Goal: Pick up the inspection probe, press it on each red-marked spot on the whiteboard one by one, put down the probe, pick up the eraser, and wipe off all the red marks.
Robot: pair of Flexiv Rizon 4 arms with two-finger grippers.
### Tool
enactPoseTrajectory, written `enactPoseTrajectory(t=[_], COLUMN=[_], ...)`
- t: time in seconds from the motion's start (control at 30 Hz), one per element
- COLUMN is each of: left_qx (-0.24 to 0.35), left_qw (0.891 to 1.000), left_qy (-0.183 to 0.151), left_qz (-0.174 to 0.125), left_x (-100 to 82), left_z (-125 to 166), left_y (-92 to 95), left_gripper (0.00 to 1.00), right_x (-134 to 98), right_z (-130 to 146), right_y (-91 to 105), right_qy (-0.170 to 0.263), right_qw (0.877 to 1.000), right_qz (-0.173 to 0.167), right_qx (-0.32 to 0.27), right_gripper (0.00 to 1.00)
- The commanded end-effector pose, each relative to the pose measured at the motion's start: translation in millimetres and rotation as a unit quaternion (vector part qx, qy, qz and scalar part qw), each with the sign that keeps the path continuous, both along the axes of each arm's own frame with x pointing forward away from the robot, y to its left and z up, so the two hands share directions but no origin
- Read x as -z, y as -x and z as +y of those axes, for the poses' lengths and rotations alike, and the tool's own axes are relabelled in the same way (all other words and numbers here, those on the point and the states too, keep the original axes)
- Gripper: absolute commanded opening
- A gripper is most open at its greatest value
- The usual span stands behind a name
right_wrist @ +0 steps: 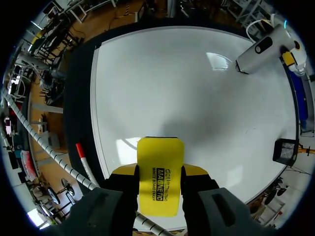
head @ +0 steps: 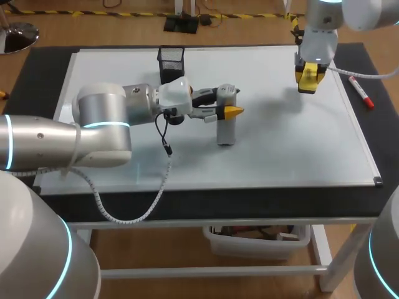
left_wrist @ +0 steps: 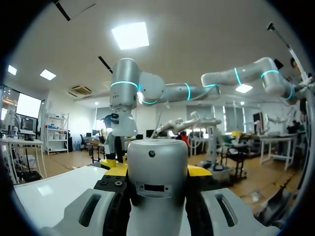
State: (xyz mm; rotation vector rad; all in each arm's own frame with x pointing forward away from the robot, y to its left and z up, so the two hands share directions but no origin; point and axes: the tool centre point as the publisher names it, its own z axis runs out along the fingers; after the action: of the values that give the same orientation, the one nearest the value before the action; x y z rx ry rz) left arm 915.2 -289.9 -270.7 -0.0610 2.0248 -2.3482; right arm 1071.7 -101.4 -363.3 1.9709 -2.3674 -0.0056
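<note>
Now left gripper (head: 231, 112) pinches silver-grey cylindrical probe (head: 225, 132), base on white whiteboard (head: 280, 149).
Its long axis stands vertical; right gripper (head: 310, 80) clamps flat yellow eraser (right_wrist: 158, 182) above the whiteboard's far right corner.

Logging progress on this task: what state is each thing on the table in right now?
inspection probe: upright on the whiteboard, clamped in the left pincer.
eraser: clamped in the right pincer, held above the board.
whiteboard: flat, no red marks visible.
red marker: lying flat beside the whiteboard.
pen holder: upright on the whiteboard.
</note>
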Motion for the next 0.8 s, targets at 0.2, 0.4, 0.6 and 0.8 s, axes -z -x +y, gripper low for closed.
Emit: enactPoseTrajectory(t=[0.2, 0.4, 0.6, 0.8], left_qx=[0.001, -0.003, -0.022, -0.051], left_qw=[1.000, 1.000, 1.000, 0.999], left_qy=[0.001, -0.001, -0.007, -0.011], left_qz=[0.000, -0.003, -0.013, -0.016], left_x=[1.4, -3.5, -20.2, -32.1], left_z=[-1, 5, 32, 66], left_y=[-2.0, -2.7, -9.0, -16.0], left_gripper=[0.00, 0.00, 0.00, 0.00], right_x=[-1, -1, -1, -1], right_z=[-1, -1, -1, -1], right_y=[-0.5, -0.5, -0.5, -0.5], right_qy=[0.001, 0.001, 0.001, 0.001], right_qw=[1.000, 1.000, 1.000, 1.000], right_qz=[0.000, 0.000, 0.000, 0.000], right_qx=[-0.001, -0.001, -0.001, -0.001], right_gripper=[0.00, 0.00, 0.00, 0.00])
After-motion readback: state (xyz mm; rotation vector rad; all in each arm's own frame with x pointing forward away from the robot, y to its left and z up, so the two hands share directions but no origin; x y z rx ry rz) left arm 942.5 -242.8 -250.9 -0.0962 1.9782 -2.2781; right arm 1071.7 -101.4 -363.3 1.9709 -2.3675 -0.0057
